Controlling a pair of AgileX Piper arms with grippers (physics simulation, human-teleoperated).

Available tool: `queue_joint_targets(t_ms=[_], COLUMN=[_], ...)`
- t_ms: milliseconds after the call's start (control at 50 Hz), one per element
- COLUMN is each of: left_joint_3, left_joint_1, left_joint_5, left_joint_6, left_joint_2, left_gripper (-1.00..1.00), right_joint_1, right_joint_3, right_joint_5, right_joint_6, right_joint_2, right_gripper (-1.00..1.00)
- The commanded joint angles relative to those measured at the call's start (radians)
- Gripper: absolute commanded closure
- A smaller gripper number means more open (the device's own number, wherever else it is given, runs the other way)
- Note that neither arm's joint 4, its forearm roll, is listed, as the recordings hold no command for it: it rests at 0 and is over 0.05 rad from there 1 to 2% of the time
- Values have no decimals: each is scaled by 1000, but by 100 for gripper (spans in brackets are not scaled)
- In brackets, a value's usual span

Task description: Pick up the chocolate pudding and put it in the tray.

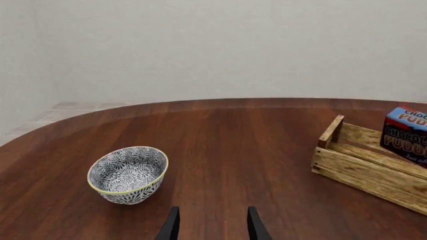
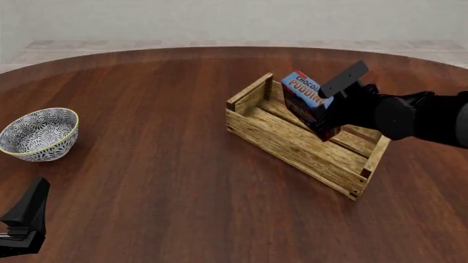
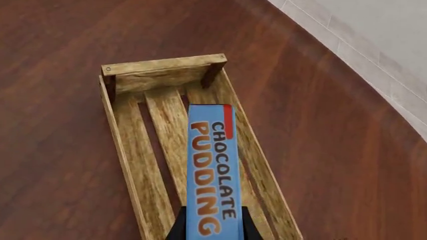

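Note:
The chocolate pudding carton (image 2: 306, 101) has a blue top with red lettering and a dark front. My right gripper (image 2: 327, 114) is shut on it and holds it tilted over the middle of the tray (image 2: 292, 143), a long crate of light wooden slats. In the right wrist view the carton (image 3: 212, 180) sits between the black fingers (image 3: 177, 227), above the crate's slatted floor (image 3: 143, 150). In the left wrist view the carton (image 1: 405, 135) and the crate's near end (image 1: 360, 167) show at the edge. My left gripper (image 1: 212, 226) is open and empty, low at the table's near left (image 2: 26, 222).
A blue-white patterned bowl (image 2: 38, 134) with a yellow rim stands on the dark wooden round table at the left; it also shows in the left wrist view (image 1: 128, 174). A pale tiled floor and wall (image 2: 219, 22) lie beyond the table's far edge.

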Motion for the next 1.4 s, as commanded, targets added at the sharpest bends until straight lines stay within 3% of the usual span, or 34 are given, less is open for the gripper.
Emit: queue_joint_targets(t_ms=[20, 1400], left_joint_3=[0, 0], left_joint_1=[0, 0], left_joint_5=[0, 0], left_joint_6=[0, 0], left_joint_2=[0, 0], left_gripper=[-100, -100], right_joint_1=[-4, -12], right_joint_3=[8, 32], right_joint_5=[-18, -104], right_joint_6=[28, 62], right_joint_2=[14, 117], right_gripper=[100, 100])
